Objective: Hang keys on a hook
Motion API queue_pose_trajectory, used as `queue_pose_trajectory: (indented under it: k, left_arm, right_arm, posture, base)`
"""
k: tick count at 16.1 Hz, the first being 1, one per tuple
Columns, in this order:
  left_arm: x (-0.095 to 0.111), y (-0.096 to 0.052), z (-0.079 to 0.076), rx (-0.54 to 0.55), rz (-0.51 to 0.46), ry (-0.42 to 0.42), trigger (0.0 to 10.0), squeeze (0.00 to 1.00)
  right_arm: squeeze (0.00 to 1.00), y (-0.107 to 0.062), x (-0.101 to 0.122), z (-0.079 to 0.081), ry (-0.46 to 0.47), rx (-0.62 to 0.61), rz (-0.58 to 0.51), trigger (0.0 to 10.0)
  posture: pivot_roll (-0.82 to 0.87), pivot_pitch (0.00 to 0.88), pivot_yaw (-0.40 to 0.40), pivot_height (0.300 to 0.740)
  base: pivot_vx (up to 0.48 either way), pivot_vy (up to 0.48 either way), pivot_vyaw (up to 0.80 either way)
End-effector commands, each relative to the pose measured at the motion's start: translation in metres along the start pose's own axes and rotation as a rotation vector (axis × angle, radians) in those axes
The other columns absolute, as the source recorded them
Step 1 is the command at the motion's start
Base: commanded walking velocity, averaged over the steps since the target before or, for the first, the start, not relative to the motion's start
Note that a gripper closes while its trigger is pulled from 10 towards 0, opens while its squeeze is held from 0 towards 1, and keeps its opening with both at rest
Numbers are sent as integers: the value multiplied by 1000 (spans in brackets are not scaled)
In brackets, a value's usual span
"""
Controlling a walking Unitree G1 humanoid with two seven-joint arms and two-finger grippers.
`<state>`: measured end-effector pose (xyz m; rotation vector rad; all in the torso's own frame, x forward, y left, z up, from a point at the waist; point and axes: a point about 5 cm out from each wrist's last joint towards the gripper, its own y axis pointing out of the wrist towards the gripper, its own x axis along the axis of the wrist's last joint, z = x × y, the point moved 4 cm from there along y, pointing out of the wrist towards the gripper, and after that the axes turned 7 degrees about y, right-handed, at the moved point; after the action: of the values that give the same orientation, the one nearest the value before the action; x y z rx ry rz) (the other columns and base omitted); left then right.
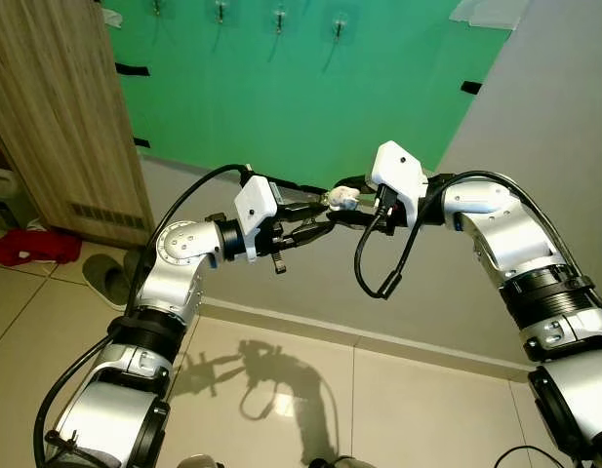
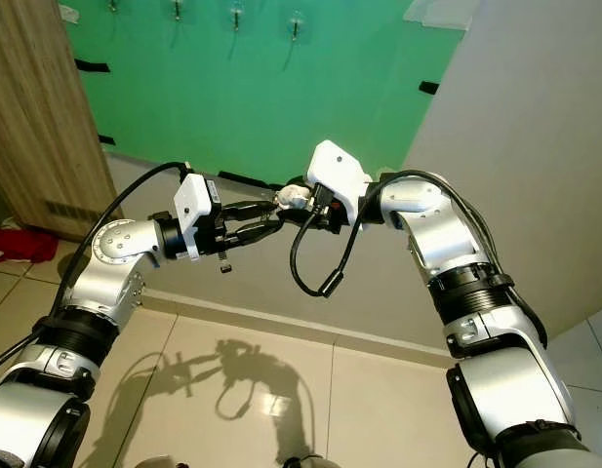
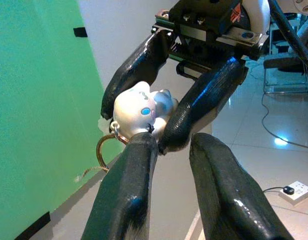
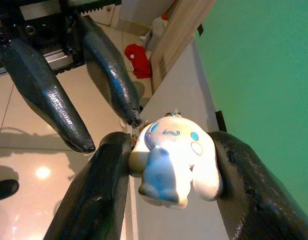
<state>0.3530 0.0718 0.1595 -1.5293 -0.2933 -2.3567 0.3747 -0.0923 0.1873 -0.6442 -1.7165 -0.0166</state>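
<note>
A white plush charm with blue eyes (image 4: pixel 171 155), the key fob, is pinched between the fingers of my right gripper (image 1: pixel 342 206), which is shut on it at chest height. A gold ring (image 3: pixel 105 150) hangs from the charm. My left gripper (image 1: pixel 329 215) faces the right one tip to tip; it is open, and its fingertips (image 3: pixel 144 142) reach the charm's ring end. Several small hooks (image 1: pixel 278 19) run in a row high on the green wall (image 1: pixel 281 97), well above both grippers.
A wooden cabinet (image 1: pixel 57 107) stands at the left. On the tiled floor beside it lie a red cloth (image 1: pixel 32 244) and slippers (image 1: pixel 105 278). A black cable loop (image 1: pixel 379 273) dangles under my right wrist. A grey wall (image 1: pixel 554 97) closes the right side.
</note>
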Motion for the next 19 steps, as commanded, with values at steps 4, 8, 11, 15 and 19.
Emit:
queue_pose_trajectory:
  k: [4, 8, 11, 15, 19]
  left_arm:
    - [1, 3, -2, -11, -2, -18, 0, 0]
    - [2, 5, 0, 12, -10, -21, 0, 0]
    - [4, 4, 0, 21, -23, -26, 0, 0]
    - [3, -1, -7, 38, 9, 13, 9529, 0]
    - [-3, -8, -27, -28, 41, -5, 10000, 0]
  right_arm:
    - [0, -7, 20, -9, 62, -23, -98, 10000]
    - [0, -12, 23, -10, 126, -16, -137, 10000]
    - [0, -16, 29, -11, 238, -12, -215, 10000]
    - [0, -13, 7, -11, 359, -66, -158, 10000]
    - [0, -6, -41, -6, 575, -138, -4, 10000]
  posture:
    - [-67, 0, -143, 740]
    - [-71, 0, -154, 740]
    - [-72, 0, -159, 740]
    - [-75, 7, -155, 740]
    - [-70, 14, -147, 740]
  base:
    - [0, 0, 0]
    - [0, 0, 0]
    - [0, 0, 0]
    - [0, 0, 0]
    - [0, 0, 0]
